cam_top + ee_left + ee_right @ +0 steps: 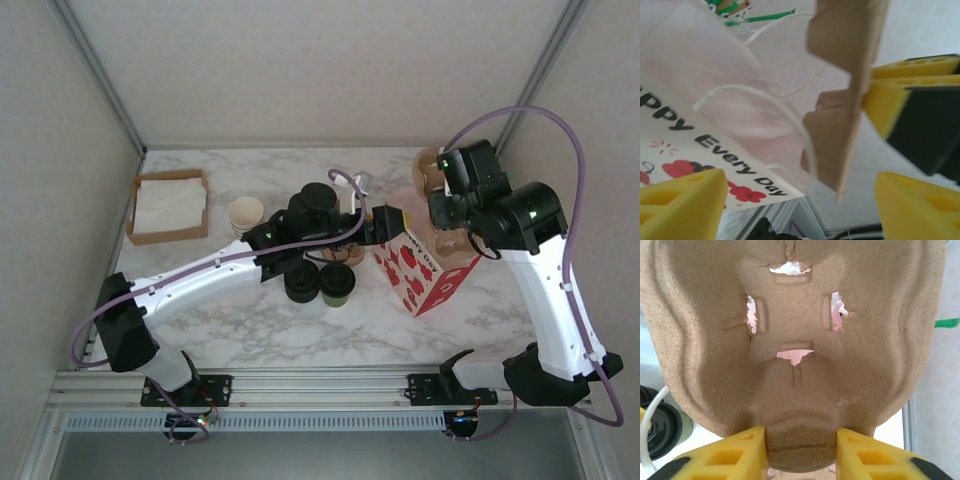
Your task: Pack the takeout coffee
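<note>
Two grippers meet above the poppy-print gift bag (425, 275): the right gripper (800, 452) pinches a pulp cup carrier (795, 330), while the left gripper (388, 222) gapes wide, holding nothing. The takeout coffee (338, 283) stands at frame centre, left of the bag.

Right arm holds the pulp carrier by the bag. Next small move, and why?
Probably close the left fingers on the rim of the paper bag to steady it: they stand open at its mouth, while the right fingers grip the cup carrier close by, not yet inside.

White marble table (262, 335), pale textured walls (330, 60), aluminium frame rails (320, 385).
</note>
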`<state>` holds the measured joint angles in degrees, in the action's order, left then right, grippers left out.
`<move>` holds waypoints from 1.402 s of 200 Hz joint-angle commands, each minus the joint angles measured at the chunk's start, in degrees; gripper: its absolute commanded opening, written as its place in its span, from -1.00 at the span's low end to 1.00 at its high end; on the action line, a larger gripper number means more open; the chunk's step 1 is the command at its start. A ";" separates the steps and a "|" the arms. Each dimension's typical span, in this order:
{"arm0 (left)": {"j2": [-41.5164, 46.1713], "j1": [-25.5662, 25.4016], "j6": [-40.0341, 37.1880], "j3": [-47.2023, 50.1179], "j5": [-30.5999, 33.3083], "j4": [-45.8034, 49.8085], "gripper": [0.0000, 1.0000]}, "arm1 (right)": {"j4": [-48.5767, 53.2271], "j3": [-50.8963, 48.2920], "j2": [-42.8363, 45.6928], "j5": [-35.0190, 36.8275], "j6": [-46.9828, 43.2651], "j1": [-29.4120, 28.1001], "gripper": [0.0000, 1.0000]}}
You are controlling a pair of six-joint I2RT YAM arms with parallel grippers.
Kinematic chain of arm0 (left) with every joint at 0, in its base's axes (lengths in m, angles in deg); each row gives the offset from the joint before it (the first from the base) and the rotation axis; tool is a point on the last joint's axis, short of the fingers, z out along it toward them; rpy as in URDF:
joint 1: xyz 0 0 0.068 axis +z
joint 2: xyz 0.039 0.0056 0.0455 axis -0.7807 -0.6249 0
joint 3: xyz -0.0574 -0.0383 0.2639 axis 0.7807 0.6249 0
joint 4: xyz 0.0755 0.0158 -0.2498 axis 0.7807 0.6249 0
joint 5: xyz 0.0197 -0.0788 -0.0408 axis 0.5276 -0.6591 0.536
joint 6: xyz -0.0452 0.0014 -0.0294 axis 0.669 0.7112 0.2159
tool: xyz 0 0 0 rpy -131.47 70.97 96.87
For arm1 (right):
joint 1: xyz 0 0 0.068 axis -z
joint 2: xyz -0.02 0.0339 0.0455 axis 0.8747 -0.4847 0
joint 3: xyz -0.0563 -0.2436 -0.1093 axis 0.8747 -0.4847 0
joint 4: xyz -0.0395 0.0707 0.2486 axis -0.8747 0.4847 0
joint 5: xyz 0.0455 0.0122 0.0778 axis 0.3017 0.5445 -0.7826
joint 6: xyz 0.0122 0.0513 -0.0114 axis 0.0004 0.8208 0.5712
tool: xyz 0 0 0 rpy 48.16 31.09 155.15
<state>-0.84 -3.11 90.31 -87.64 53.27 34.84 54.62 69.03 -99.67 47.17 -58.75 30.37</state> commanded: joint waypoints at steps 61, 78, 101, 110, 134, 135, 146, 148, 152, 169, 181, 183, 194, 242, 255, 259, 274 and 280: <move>-2.68 -0.06 -0.30 -2.76 -0.53 2.96 -0.48 | 0.02 -3.31 -0.69 -3.17 0.11 1.56 -0.29; -2.00 0.11 -0.37 -1.77 0.17 3.05 -0.65 | 0.07 -3.31 -0.96 -3.49 0.04 1.88 -0.30; -1.56 0.48 -0.47 -0.90 0.55 3.14 -0.74 | 0.01 -3.40 -1.35 -4.05 -0.03 2.19 -0.30; -1.57 0.69 -0.53 -0.70 0.51 3.35 -0.77 | -0.05 -3.40 -1.53 -4.23 -0.06 2.30 -0.30; -1.42 1.19 -1.10 -0.54 0.69 4.14 -0.92 | -0.17 -3.15 -2.26 -4.91 -0.21 2.64 -0.30; -1.38 1.18 -1.18 -0.58 0.71 4.21 -0.93 | -0.17 -3.10 -2.28 -4.92 -0.22 2.66 -0.30; -1.11 1.43 -1.88 -0.92 0.82 4.95 -0.98 | -0.18 -2.72 -2.71 -5.32 -0.22 2.77 -0.30; -1.06 1.50 -2.04 -1.00 0.93 5.17 -0.99 | -0.19 -2.70 -2.77 -5.36 -0.22 2.77 -0.30; -0.93 1.60 -2.40 -1.05 1.17 5.44 -1.00 | -0.21 -2.59 -2.85 -5.50 -0.30 2.85 -0.30; 0.07 2.18 -3.71 -1.15 1.72 6.85 -1.00 | -0.17 -2.02 -3.48 -6.11 -0.31 3.34 -0.31; 1.01 2.74 -4.22 -0.84 1.96 7.63 -1.00 | 0.01 -1.35 -3.96 -6.82 -0.33 3.62 -0.31; 1.13 2.84 -4.28 -0.71 1.96 7.71 -1.00 | -0.04 -1.20 -4.03 -7.01 -0.31 3.69 -0.31; 2.02 3.35 -4.50 -0.21 1.76 7.88 -1.00 | 0.08 -0.49 -4.46 -7.96 -0.33 3.74 -0.31; 3.43 3.99 -5.05 1.22 0.77 7.64 -1.00 | -0.38 -0.29 -5.95 -9.08 0.20 4.00 -0.31; 3.44 4.01 -5.03 1.64 0.67 7.49 -1.00 | -0.90 -0.97 -6.35 -9.57 0.49 4.02 -0.32; 3.47 4.05 -4.95 1.81 0.73 7.46 -1.00 | -1.08 -1.25 -6.47 -9.79 0.49 4.01 -0.32; 3.69 4.07 -4.95 2.27 0.57 7.11 -1.00 | -1.55 -1.72 -6.81 -10.66 0.70 4.00 -0.32; 3.82 4.07 -4.94 2.45 0.52 7.09 -1.00 | -1.81 -1.90 -6.91 -11.12 0.74 4.01 -0.33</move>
<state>1.35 0.58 86.42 -86.41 54.12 42.21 54.09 67.78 -105.81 38.14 -58.73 34.04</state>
